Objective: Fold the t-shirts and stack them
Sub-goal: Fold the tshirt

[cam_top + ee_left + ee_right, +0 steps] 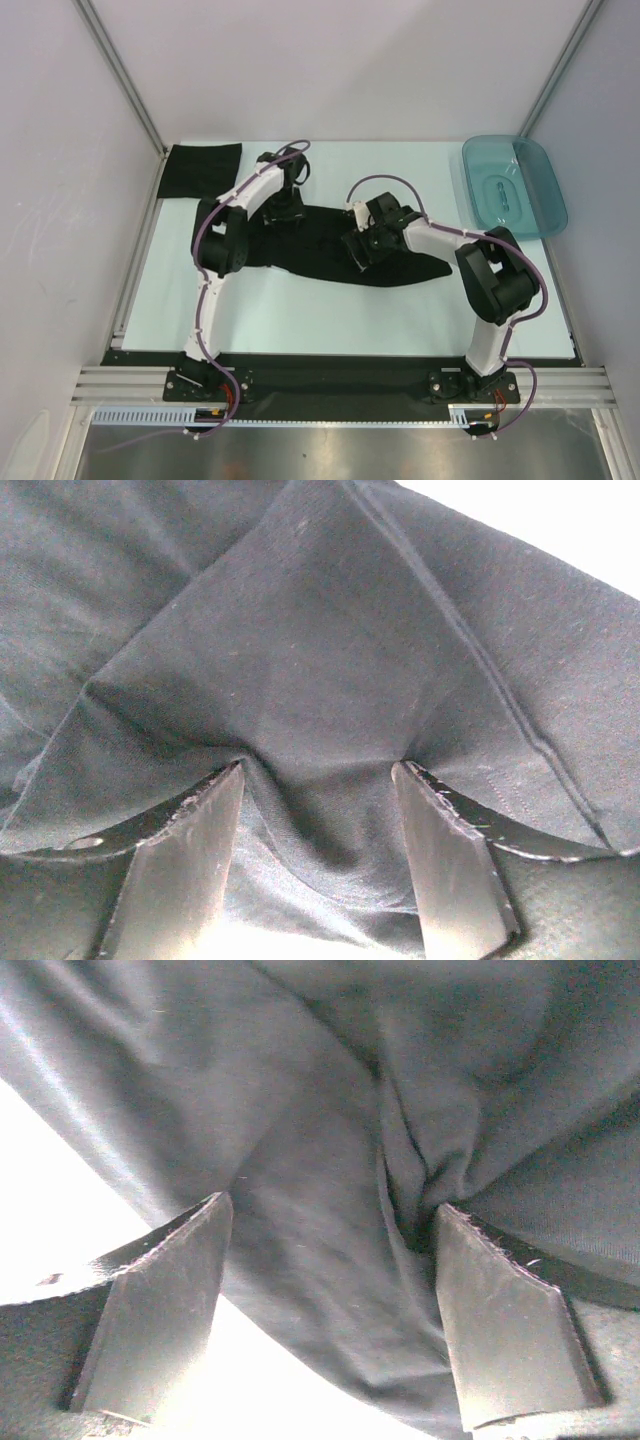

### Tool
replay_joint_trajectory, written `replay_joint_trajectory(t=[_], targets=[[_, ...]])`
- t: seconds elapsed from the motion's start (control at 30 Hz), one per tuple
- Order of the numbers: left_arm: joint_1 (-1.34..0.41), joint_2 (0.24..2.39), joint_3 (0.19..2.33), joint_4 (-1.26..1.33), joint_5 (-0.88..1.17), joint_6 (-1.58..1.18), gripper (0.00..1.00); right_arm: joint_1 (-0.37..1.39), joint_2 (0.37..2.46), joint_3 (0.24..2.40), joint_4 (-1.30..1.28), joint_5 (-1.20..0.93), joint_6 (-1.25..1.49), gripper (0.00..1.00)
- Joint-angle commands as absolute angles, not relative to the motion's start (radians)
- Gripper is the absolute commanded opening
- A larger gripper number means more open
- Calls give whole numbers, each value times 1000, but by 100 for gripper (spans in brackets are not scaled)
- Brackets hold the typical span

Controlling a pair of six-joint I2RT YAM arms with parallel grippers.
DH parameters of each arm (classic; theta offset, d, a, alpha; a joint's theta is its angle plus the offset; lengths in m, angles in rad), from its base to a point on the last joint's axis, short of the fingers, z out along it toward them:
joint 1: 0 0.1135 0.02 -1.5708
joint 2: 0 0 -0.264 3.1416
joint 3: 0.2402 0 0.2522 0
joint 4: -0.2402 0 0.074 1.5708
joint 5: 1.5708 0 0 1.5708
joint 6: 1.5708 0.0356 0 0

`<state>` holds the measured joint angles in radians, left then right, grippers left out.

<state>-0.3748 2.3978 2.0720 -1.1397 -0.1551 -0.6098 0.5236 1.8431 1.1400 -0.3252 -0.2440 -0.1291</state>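
- Left gripper (283,210) and right gripper (362,247), in the top view, are both down on the rumpled plain black cloth t-shirt (320,255) lying mid-table. We judge this step to be taking hold of the shirt for a fold.
- Same view: a second black t-shirt, already folded (203,170), lies at the back-left corner, and a translucent teal plastic tray (530,170) sits back right. Both are well apart from the work, so we see nothing in the way.
- Left wrist view: the jaws are spread, pressing into the cloth, with a ridge of it bulging between them but not pinched.
- Right wrist view: the jaws are wide, with a crease of cloth between them. Next, we think both must pinch and lift evenly.
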Motion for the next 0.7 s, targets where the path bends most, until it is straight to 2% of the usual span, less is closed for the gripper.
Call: replay_joint_trajectory(t=[0.0, 0.03, 0.13, 0.23, 0.33, 0.47, 0.67], targets=[[-410, 2381, 1939, -904, -141, -606, 70, 617, 1894, 1086, -532, -308, 49, 82], [-403, 2312, 1830, -879, -146, -617, 70, 615, 1899, 1100, -540, -301, 64, 82], [-376, 2197, 1679, -816, -167, -652, 71, 604, 1933, 1170, -586, -264, 83, 83], [-341, 2142, 1588, -798, -195, -657, 72, 594, 1942, 1204, -623, -244, 87, 84], [-313, 2068, 1546, -782, -227, -626, 74, 595, 1892, 1201, -620, -232, 78, 87], [-313, 1981, 1598, -831, -227, -592, 76, 583, 1819, 1230, -632, -198, 55, 88], [-311, 1829, 1608, -879, -224, -609, 85, 505, 1767, 1304, -661, -193, 54, 91]])
